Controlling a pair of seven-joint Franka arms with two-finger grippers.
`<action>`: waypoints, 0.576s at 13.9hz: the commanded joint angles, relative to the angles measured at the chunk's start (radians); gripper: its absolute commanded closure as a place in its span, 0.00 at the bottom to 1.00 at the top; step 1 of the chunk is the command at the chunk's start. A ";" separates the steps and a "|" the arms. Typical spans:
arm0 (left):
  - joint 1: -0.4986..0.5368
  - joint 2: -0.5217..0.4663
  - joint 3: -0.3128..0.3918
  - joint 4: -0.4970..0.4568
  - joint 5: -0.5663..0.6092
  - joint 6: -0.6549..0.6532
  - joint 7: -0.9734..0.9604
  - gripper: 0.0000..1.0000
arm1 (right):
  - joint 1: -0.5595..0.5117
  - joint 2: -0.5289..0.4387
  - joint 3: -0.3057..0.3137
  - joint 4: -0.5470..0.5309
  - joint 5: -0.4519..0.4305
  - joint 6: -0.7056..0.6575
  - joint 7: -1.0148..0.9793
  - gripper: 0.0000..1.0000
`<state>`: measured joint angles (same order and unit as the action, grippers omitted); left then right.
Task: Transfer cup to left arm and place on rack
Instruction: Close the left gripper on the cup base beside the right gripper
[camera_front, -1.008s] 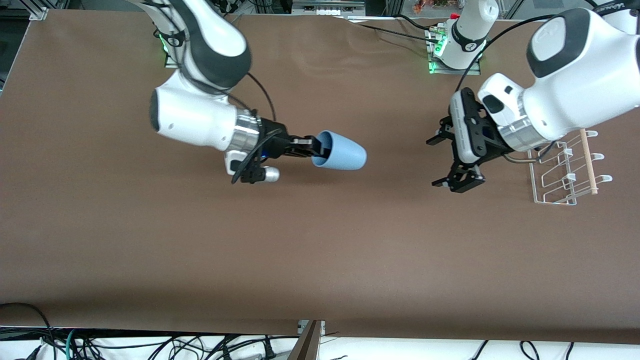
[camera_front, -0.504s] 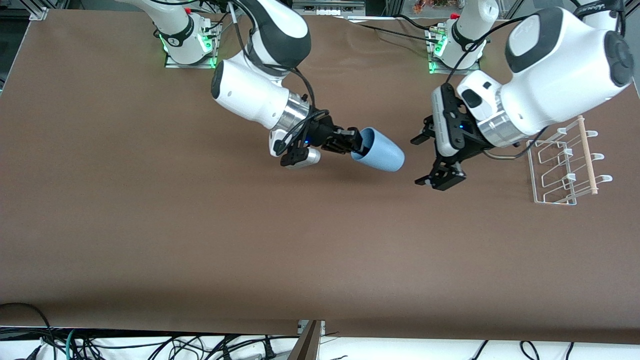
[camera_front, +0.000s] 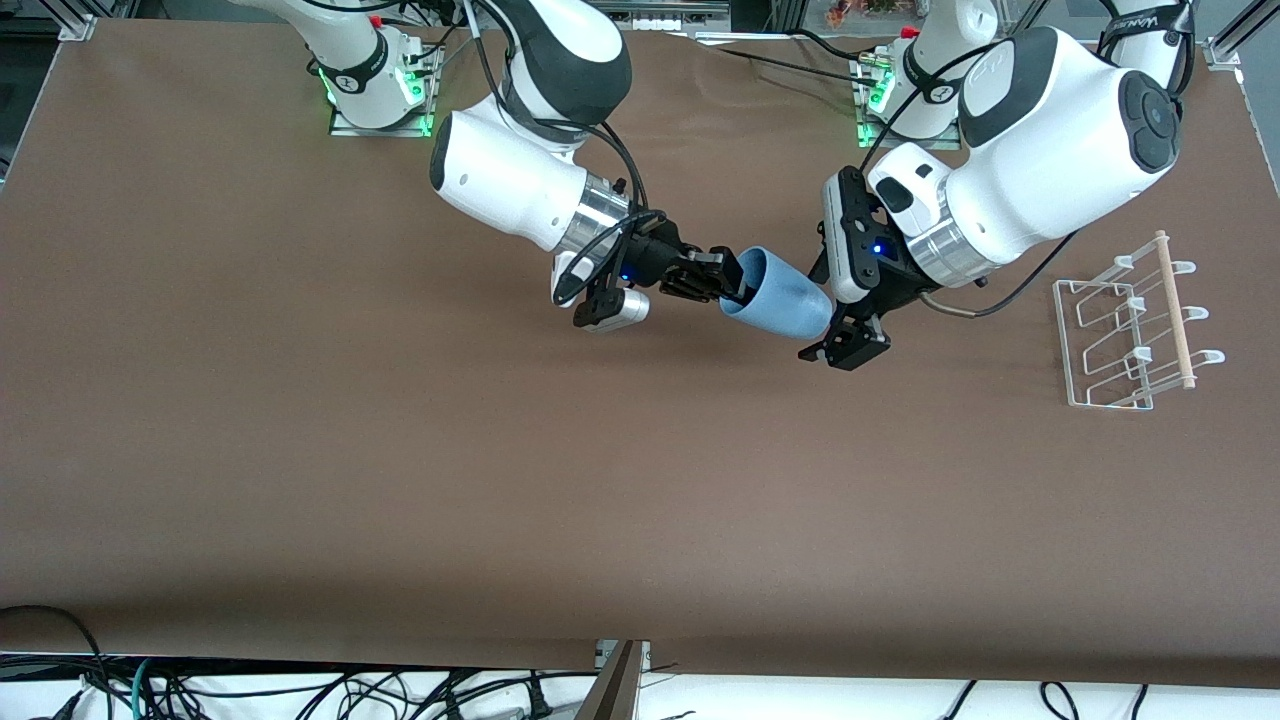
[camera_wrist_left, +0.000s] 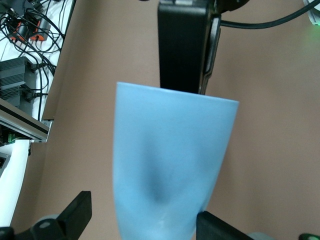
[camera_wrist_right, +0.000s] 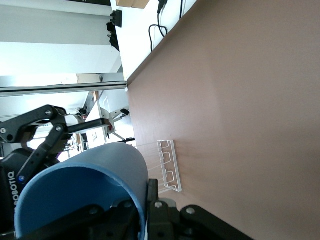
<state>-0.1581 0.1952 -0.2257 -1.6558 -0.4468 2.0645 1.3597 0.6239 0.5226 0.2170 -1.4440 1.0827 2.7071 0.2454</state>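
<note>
Now that both arms have closed in mid-table, the right gripper (camera_front: 728, 285) clamps the cup (camera_front: 785, 303) by its rim between the left gripper's (camera_front: 835, 312) spread fingers, ready for handover.

A brown table (camera_front: 400, 480) fills the view, with tangled cables (camera_front: 300, 690) along its near edge.

Light-blue cup (camera_front: 782, 295) held tipped sideways above the table; white wire rack (camera_front: 1135, 335) stands at the left arm's (camera_front: 1040, 170) end.
</note>
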 joint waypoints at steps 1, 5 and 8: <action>0.005 -0.037 -0.004 -0.039 0.011 0.005 0.022 0.00 | 0.026 0.016 0.004 0.048 0.023 0.040 0.043 1.00; 0.009 -0.063 -0.003 -0.033 0.011 -0.050 0.016 0.00 | 0.028 0.014 0.004 0.065 0.023 0.043 0.081 1.00; -0.001 -0.059 -0.004 -0.032 0.011 -0.049 -0.031 0.00 | 0.028 0.016 0.004 0.074 0.023 0.043 0.083 1.00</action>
<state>-0.1573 0.1580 -0.2254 -1.6655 -0.4457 2.0229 1.3558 0.6447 0.5230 0.2195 -1.4031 1.0853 2.7344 0.3194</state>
